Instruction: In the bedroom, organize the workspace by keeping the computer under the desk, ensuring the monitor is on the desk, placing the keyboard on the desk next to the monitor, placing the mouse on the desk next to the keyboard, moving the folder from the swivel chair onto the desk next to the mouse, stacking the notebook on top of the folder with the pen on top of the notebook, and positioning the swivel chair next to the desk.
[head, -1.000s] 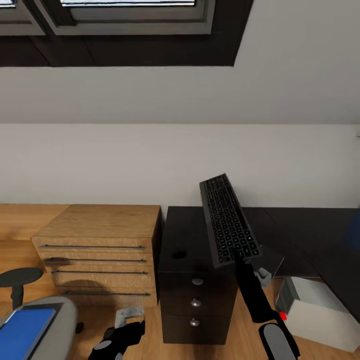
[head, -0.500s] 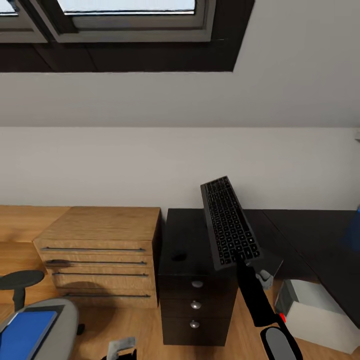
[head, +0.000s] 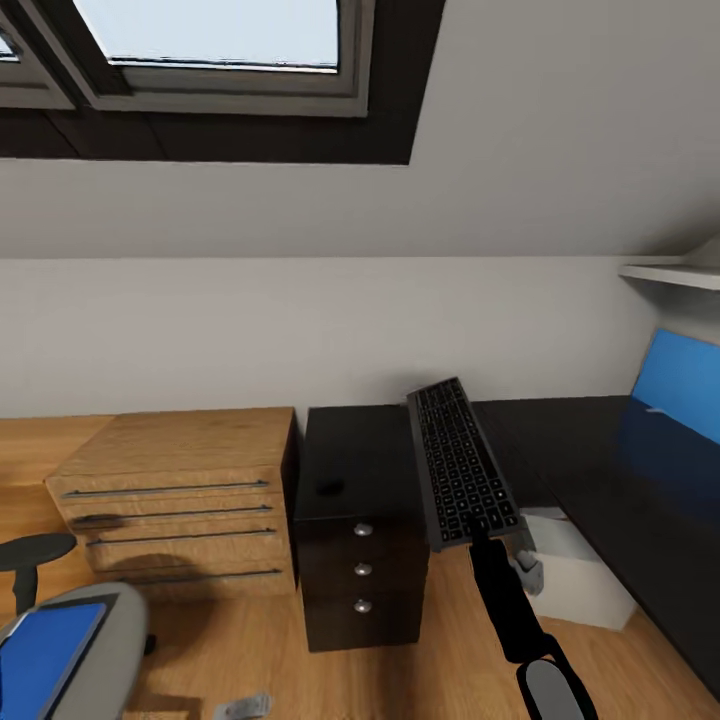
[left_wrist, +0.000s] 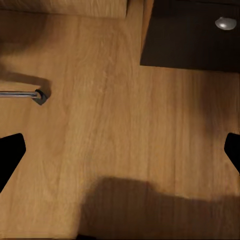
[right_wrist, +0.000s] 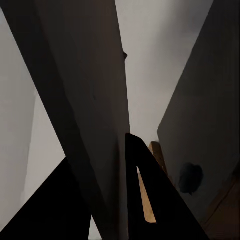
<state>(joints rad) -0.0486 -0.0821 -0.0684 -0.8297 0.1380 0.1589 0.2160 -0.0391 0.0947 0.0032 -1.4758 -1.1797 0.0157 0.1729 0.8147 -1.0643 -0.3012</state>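
While the right gripper (head: 480, 527) pinches the near end of the keyboard (head: 457, 462) and holds it tilted above the desk (head: 560, 450), the head view has swung to the right since a second ago, so more of the black top now shows. This suggests the robot is turning toward the placing spot. The left gripper's fingers (left_wrist: 11, 152) are spread over the wooden floor (left_wrist: 115, 135).
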